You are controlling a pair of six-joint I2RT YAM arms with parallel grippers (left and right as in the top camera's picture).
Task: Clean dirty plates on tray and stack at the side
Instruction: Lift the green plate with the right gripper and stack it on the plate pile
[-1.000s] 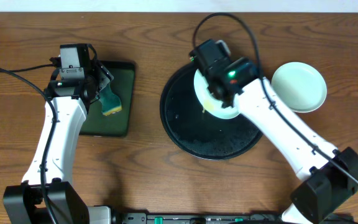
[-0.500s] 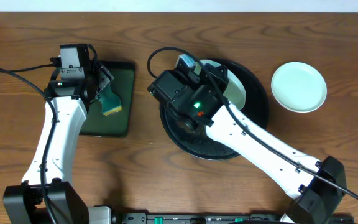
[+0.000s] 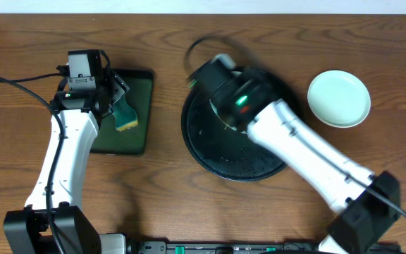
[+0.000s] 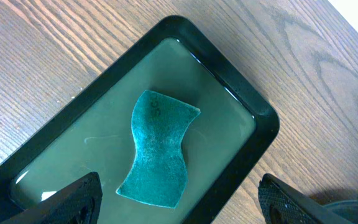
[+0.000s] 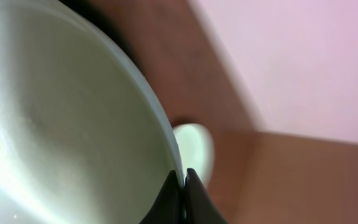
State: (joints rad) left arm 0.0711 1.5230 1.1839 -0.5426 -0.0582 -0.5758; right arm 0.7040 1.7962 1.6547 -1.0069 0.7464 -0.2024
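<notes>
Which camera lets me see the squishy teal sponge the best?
The left wrist view: the sponge lies whole and close up in the small tray. The overhead view shows it small and far off. The right wrist view shows mostly a plate, no sponge.

Bare desk (image 3: 161,190) lies open across the upper left and lower centre of the overhead frame, and a free strip of wood runs between the small rectangular tray (image 3: 141,99) and the round tray (image 3: 210,152). The left arm (image 3: 65,152) blocks the left side from the bottom edge upward. Beneath the wide-spread left end effector (image 4: 179,202), the sponge (image 4: 157,149) fills the basin's middle. The right arm (image 3: 309,155) crosses diagonally from lower right to upper centre. The right end effector (image 5: 184,190) pinches the gripped plate (image 5: 67,124) over the round tray's upper part, and the lower left is uncovered. A lone plate (image 3: 338,99) occupies the upper right.
</notes>
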